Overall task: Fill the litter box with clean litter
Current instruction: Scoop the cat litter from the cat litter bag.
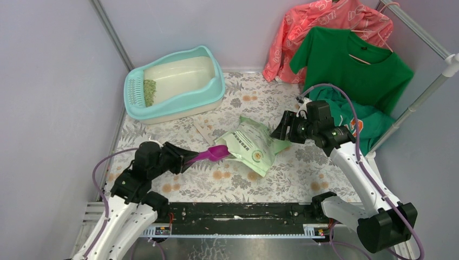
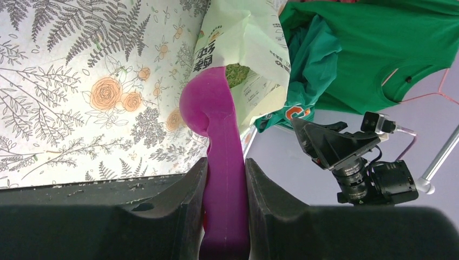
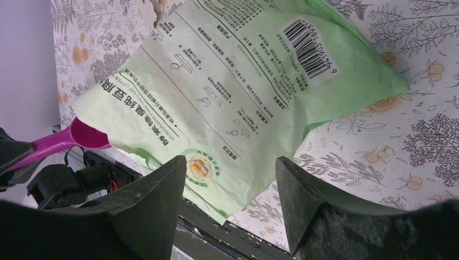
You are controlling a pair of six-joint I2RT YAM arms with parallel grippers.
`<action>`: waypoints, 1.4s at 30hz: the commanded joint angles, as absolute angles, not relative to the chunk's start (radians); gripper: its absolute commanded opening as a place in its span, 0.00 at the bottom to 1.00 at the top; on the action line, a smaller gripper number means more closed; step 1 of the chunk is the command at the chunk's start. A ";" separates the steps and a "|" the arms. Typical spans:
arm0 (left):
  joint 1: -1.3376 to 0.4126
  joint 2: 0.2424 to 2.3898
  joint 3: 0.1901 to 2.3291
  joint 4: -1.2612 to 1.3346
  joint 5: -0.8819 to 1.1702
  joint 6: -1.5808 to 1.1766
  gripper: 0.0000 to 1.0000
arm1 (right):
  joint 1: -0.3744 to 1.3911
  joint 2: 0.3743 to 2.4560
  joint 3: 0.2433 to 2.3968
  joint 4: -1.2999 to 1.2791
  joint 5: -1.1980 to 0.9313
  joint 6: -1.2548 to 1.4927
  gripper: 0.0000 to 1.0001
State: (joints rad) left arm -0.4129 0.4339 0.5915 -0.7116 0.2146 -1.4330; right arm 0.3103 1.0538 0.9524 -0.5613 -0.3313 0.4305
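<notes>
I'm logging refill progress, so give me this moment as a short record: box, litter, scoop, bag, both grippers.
litter box: rear left, grate end at left
clean litter: small green patch by the grate; basin mostly bare
purple scoop: bowl at the litter bag's open mouth
left gripper: fingers shut on scoop handle
right gripper: open over the bag; contact unclear

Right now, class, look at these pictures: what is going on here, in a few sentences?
The left hand grips a purple scoop by its handle, with the scoop's bowl pushed into the mouth of the green bag. The right hand hangs open over the bag, not gripping it. The litter box at the back left holds only a small patch of litter beside its grate.
</notes>
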 commanded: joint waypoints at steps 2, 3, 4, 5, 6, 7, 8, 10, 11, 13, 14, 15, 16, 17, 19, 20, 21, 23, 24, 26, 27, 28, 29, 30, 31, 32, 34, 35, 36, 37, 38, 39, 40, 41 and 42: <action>-0.435 0.535 0.610 -0.584 0.195 -1.385 0.00 | 0.296 1.036 0.952 -0.513 -0.249 0.413 0.69; -0.449 0.560 0.616 -0.574 0.179 -1.383 0.00 | 0.296 1.033 0.949 -0.512 -0.226 0.411 0.69; -0.470 0.583 0.624 -0.559 0.164 -1.383 0.00 | 0.295 1.032 0.945 -0.506 -0.211 0.410 0.69; -0.496 0.612 0.632 -0.543 0.141 -1.386 0.00 | 0.294 1.032 0.939 -0.501 -0.198 0.411 0.69; -0.532 0.642 0.644 -0.527 0.110 -1.391 0.00 | 0.292 1.032 0.931 -0.494 -0.191 0.410 0.69; -0.573 0.671 0.652 -0.510 0.078 -1.397 0.00 | 0.290 1.032 0.921 -0.485 -0.190 0.413 0.69; -0.615 0.705 0.663 -0.493 0.038 -1.405 0.00 | 0.289 1.032 0.908 -0.474 -0.189 0.418 0.69; -0.694 0.780 0.676 -0.454 -0.038 -1.424 0.00 | 0.283 1.039 0.888 -0.457 -0.181 0.425 0.69; -0.726 0.808 0.677 -0.440 -0.065 -1.431 0.00 | 0.281 1.046 0.880 -0.450 -0.170 0.426 0.69; -0.770 0.843 0.668 -0.400 -0.115 -1.450 0.00 | 0.278 1.074 0.869 -0.446 -0.122 0.427 0.69; -0.779 0.852 0.659 -0.387 -0.135 -1.454 0.00 | 0.276 1.087 0.864 -0.436 -0.086 0.426 0.69; -0.783 0.858 0.652 -0.384 -0.151 -1.457 0.00 | 0.273 1.104 0.856 -0.416 -0.041 0.428 0.69; -0.783 0.859 0.647 -0.383 -0.168 -1.457 0.00 | 0.268 1.126 0.849 -0.393 -0.016 0.429 0.68; -0.783 0.855 0.642 -0.384 -0.184 -1.459 0.00 | 0.261 1.154 0.845 -0.368 -0.006 0.431 0.68; -0.783 0.850 0.631 -0.384 -0.202 -1.462 0.00 | 0.255 1.229 0.862 -0.343 0.048 0.424 0.69; -0.784 0.849 0.633 -0.384 -0.216 -1.459 0.00 | 0.245 1.272 0.875 -0.331 0.046 0.421 0.71; -0.784 0.851 0.636 -0.387 -0.225 -1.456 0.00 | 0.229 1.312 0.885 -0.315 0.013 0.418 0.76; -0.783 0.863 0.640 -0.381 -0.253 -1.444 0.00 | 0.203 1.392 0.898 -0.272 -0.043 0.414 0.84; -0.782 0.876 0.638 -0.366 -0.258 -1.438 0.00 | 0.191 1.410 0.901 -0.255 -0.062 0.413 0.86; -0.777 0.912 0.639 -0.339 -0.254 -1.425 0.00 | 0.163 1.473 0.906 -0.219 -0.113 0.417 0.87; -0.777 0.932 0.637 -0.319 -0.249 -1.423 0.00 | 0.151 1.494 0.910 -0.210 -0.133 0.419 0.87; -0.777 0.953 0.631 -0.294 -0.239 -1.424 0.00 | 0.139 1.513 0.916 -0.203 -0.147 0.421 0.87; -0.776 0.971 0.619 -0.259 -0.228 -1.426 0.00 | 0.130 1.525 0.917 -0.197 -0.156 0.422 0.87; -0.777 0.992 0.611 -0.229 -0.217 -1.426 0.00 | 0.121 1.531 0.918 -0.196 -0.160 0.422 0.87; -0.776 1.016 0.607 -0.199 -0.202 -1.424 0.00 | 0.111 1.526 0.919 -0.199 -0.159 0.423 0.87; -0.777 1.042 0.608 -0.177 -0.187 -1.418 0.00 | 0.103 1.513 0.915 -0.198 -0.157 0.423 0.87; -0.777 1.094 0.615 -0.130 -0.162 -1.407 0.00 | 0.091 1.461 0.899 -0.199 -0.156 0.425 0.87; -0.777 1.118 0.616 -0.103 -0.145 -1.407 0.00 | 0.088 1.432 0.892 -0.204 -0.152 0.424 0.88; -0.778 1.142 0.615 -0.077 -0.133 -1.407 0.00 | 0.086 1.402 0.886 -0.210 -0.144 0.423 0.88; -0.780 1.162 0.614 -0.054 -0.129 -1.407 0.00 | 0.083 1.376 0.884 -0.217 -0.135 0.422 0.88; -0.781 1.179 0.613 -0.035 -0.130 -1.408 0.00 | 0.076 1.356 0.885 -0.231 -0.131 0.418 0.89; -0.781 1.196 0.610 -0.011 -0.129 -1.407 0.00 | 0.068 1.338 0.884 -0.240 -0.132 0.416 0.89; -0.781 1.209 0.606 0.010 -0.132 -1.407 0.00 | 0.060 1.323 0.884 -0.248 -0.136 0.415 0.89; -0.782 1.224 0.602 0.045 -0.133 -1.406 0.00 | 0.054 1.313 0.882 -0.257 -0.139 0.413 0.89; -0.781 1.242 0.600 0.074 -0.128 -1.405 0.00 | 0.047 1.302 0.879 -0.263 -0.141 0.414 0.89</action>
